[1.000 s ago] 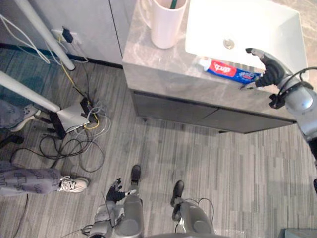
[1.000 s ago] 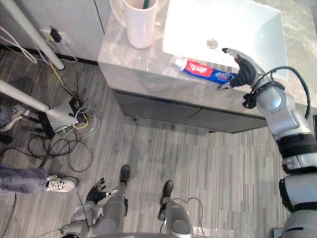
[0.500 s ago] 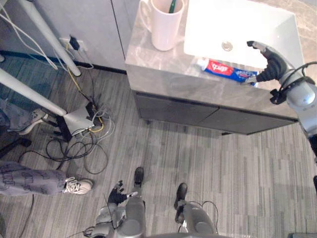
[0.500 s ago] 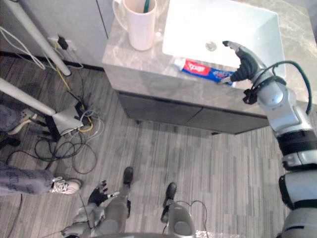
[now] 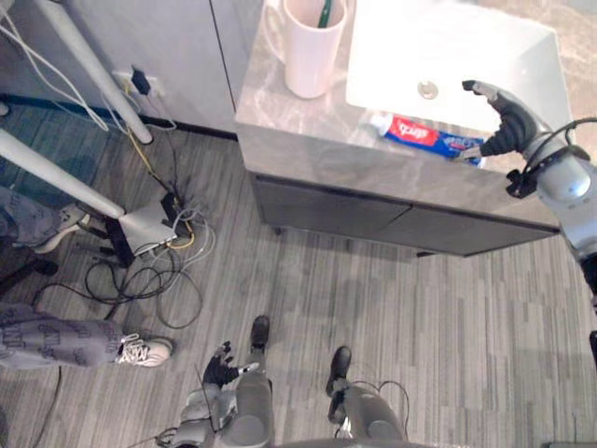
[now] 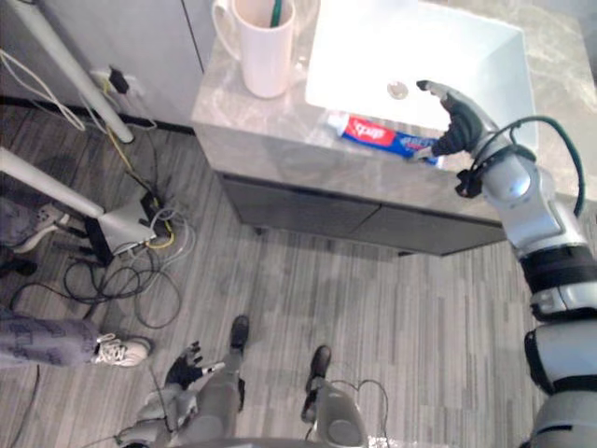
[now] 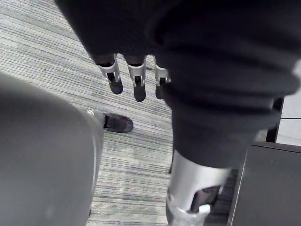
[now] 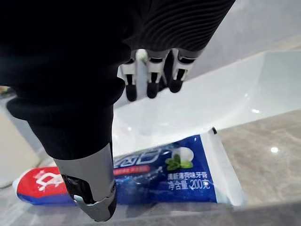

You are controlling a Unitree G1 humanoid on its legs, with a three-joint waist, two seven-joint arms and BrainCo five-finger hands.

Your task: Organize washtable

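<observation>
A red and blue toothpaste tube (image 5: 424,137) lies flat on the grey marble counter (image 5: 308,131), along the front rim of the white sink (image 5: 448,47). My right hand (image 5: 504,126) hovers over the tube's blue crimped end, open. In the right wrist view its straight fingers (image 8: 150,77) reach past the toothpaste tube (image 8: 155,176) toward the basin, and the thumb (image 8: 89,188) hangs just above the tube. Nothing is held. At the counter's far left stands a white mug (image 5: 312,42) with a green toothbrush in it. My left hand (image 5: 216,362) hangs open low over the floor.
A dark cabinet front (image 5: 373,215) runs under the counter. On the floor to the left lie tangled cables and a grey power box (image 5: 140,224). A person's leg and white shoe (image 5: 140,350) show at the left edge. Two white poles (image 5: 75,56) slant across the upper left.
The whole picture has shifted a little, so the camera moved. My right hand stays over the tube's blue end; the tube and the mug have not moved.
</observation>
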